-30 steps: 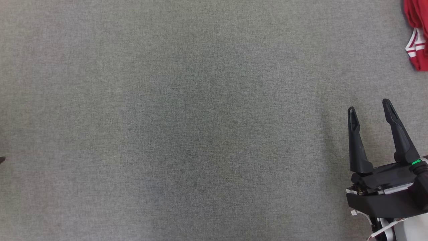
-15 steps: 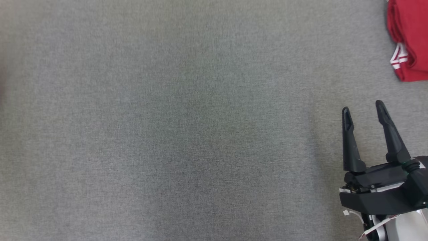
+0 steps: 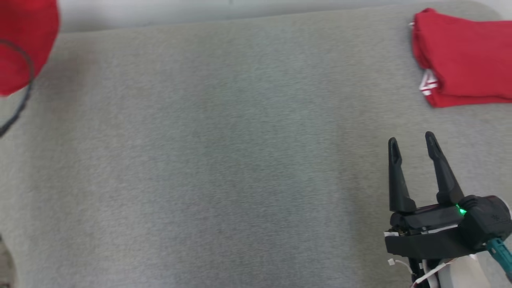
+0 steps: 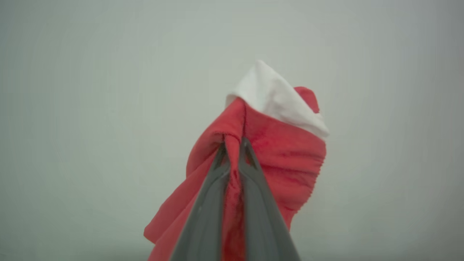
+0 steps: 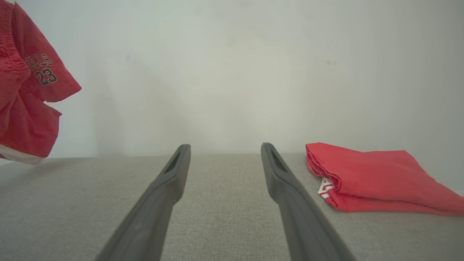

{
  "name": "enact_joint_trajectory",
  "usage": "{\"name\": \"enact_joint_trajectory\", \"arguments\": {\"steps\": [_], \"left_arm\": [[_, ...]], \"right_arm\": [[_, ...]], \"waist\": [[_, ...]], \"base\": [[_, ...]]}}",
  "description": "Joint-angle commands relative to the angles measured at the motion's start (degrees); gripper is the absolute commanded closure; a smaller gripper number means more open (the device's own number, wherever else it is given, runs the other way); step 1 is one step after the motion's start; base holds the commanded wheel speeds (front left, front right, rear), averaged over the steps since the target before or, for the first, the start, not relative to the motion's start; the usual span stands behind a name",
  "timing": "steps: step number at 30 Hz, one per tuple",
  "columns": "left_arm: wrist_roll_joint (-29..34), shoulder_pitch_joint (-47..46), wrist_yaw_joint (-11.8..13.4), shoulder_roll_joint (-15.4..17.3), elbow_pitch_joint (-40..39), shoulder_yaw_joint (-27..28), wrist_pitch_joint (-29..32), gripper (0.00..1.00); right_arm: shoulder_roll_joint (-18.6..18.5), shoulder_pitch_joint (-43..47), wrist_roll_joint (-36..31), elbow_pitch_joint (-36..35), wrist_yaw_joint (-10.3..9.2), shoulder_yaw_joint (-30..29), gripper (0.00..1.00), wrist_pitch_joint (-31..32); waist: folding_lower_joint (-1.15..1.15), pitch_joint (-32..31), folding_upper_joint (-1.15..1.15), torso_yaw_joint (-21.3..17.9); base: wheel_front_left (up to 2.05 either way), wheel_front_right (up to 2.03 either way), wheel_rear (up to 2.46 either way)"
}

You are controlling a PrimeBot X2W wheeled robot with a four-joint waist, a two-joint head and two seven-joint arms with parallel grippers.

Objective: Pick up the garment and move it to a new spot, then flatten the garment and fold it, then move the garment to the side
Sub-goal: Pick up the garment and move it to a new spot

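Overhead, right pincer (image 3: 411, 138) released; at the left wrist, left pincer (image 4: 233, 143) clenched on red garment (image 4: 286, 152).

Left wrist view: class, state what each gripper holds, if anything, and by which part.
The left gripper pinches the hanging red garment by a bunched fold of its cloth; the open right gripper holds nothing.

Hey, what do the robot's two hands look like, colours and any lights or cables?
The right hand has two long black tapered fingers with slotted tips on a blocky black base, with a green light and a teal cable. The left hand shows matching dark tapered fingers.
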Motion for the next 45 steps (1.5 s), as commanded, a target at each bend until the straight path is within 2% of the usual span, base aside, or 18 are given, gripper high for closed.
{"name": "enact_joint_trajectory", "arguments": {"steps": [1,5,10,15,21,24,31,35,42,45], "left_arm": [[-1.1,-0.1,-0.1,-1.0,-2.6,-1.6,0.7,1.00],[-2.7,2.4,-0.1,-3.1,-10.0,-6.0,2.9,1.00],[-4.6,6.9,0.0,-7.5,-19.4,-9.2,5.2,1.00],[-5.6,14.3,1.6,-12.2,-28.4,-12.1,6.9,1.00],[-5.7,22.8,3.3,-15.6,-35.9,-16.4,8.3,1.00],[-4.6,28.1,4.7,-16.3,-38.9,-18.8,7.7,1.00],[-4.2,40.4,6.8,-15.8,-34.6,-21.1,4.2,1.00],[-5.3,45.2,6.2,-16.1,-28.4,-21.3,1.4,1.00],[-3.9,47.0,5.0,-16.6,-17.7,-22.9,-4.2,1.00],[-2.9,45.8,4.4,-16.8,-16.0,-24.2,-7.6,0.00]], "right_arm": [[0.8,0.1,0.3,0.4,-0.16,0.0,0.00,-0.2],[2.1,0.3,0.7,1.3,-0.16,0.1,0.00,-0.3],[3.3,0.8,1.2,2.2,-0.16,0.3,0.00,-0.2],[3.9,1.4,1.8,2.7,-0.16,0.2,0.00,-0.2],[4.1,1.9,2.0,3.0,-0.16,-0.1,0.00,-0.2],[4.2,2.2,2.1,3.1,-0.16,-0.1,0.00,-0.2],[4.4,1.5,2.3,4.0,-0.16,0.5,0.00,-0.2],[4.4,1.1,2.9,4.5,-0.16,0.8,0.00,-0.2],[4.4,1.0,2.4,5.6,-0.16,1.1,0.00,-0.2],[4.3,1.3,2.2,5.9,-0.16,1.1,0.00,-0.2]], "waist": [[0.01,-2.0,0.00,-2.7],[0.01,-3.2,0.00,-5.3],[0.01,-4.5,0.00,-8.6],[0.01,-5.2,0.00,-11.1],[0.01,-5.3,0.00,-12.1],[0.01,-5.3,0.00,-12.3],[0.01,-4.9,0.00,-12.1],[0.01,-4.7,0.00,-11.9],[0.01,-5.5,0.00,-10.7],[0.01,-6.5,0.00,-10.0]], "base": [[0.00,0.00,0.00],[0.00,0.00,0.00],[0.00,0.00,0.00],[0.00,0.00,0.00],[0.00,0.00,0.00],[0.00,0.00,0.00],[0.00,0.00,0.00],[0.00,0.00,0.00],[0.00,0.00,0.00],[0.00,0.00,0.00]]}}
